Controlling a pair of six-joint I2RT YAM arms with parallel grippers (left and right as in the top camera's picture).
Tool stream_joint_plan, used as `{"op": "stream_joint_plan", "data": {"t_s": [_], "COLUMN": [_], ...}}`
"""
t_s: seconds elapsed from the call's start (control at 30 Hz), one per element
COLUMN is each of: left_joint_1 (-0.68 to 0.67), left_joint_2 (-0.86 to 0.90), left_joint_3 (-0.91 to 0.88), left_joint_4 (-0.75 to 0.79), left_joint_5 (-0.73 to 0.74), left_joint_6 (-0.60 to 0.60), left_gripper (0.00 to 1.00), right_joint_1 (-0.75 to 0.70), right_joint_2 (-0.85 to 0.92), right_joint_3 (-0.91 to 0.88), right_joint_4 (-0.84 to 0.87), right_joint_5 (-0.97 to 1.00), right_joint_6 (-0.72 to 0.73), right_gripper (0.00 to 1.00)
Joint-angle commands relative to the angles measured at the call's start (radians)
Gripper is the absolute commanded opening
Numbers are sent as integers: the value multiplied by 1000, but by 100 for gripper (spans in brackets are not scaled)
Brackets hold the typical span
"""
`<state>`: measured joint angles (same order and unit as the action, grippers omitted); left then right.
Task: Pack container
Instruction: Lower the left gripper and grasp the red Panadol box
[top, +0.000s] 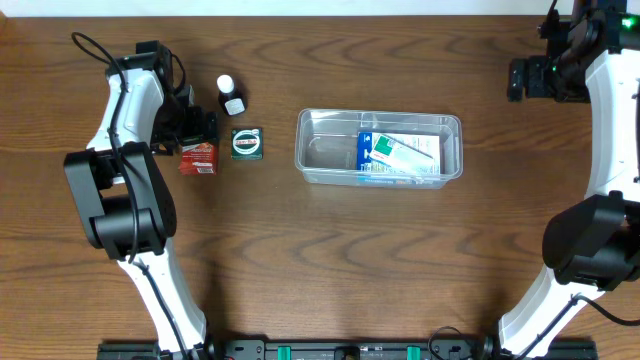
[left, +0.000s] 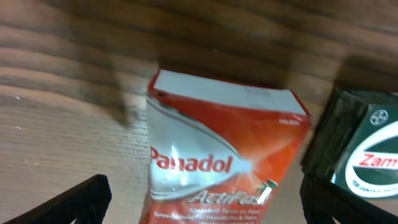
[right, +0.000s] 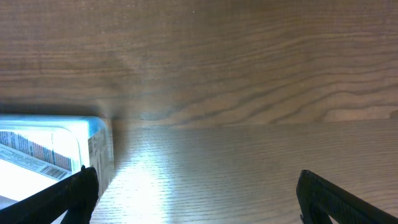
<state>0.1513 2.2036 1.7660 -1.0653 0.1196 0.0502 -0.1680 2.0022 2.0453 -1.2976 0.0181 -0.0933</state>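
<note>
Near the left end of the brown wood-grain counter (top: 400, 260), my left fingers (top: 197, 136) are spread wide and released above a red-and-white cardboard Panadol box (left: 230, 168). In the left wrist view the box lies between the two tips with neither one pressing it. A square dark green box with a white label (top: 247, 143) sits just beside the red box on its right, crowding the finger on that side. A small dark bottle with a white cap (top: 232, 97) stands nearer the far edge. The clear transparent plastic rectangular container (top: 310, 150) rests at the counter's middle and holds a white and blue-green carton (top: 400, 155). My right fingers (top: 516, 78) hang released by the far right corner, gripping nothing, over bare wood.
</note>
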Motion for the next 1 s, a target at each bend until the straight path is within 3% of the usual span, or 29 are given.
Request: {"op": "stream_joint_plan", "data": {"t_s": [0.0,0.47,0.67,0.97], "left_joint_1": [3,-3,-5,-5], "left_joint_2": [30,45,45,45], "left_joint_3": [14,1,-11,-20], "left_joint_4": [10,10,14,13], "left_joint_5": [-31,-30,-30,-23], "left_joint_6": [10,9,8,-32], "left_gripper": [98,99,86,83], "right_joint_1": [-3,-3,-3,-3], "right_joint_2": [-21,-21,-21,-21], "right_joint_3": [15,15,15,15], "right_joint_4": [-1,-1,-1,-1], "right_joint_5": [0,0,0,0], "right_joint_6": [14,14,14,14], "right_gripper": [99,99,99,99]}}
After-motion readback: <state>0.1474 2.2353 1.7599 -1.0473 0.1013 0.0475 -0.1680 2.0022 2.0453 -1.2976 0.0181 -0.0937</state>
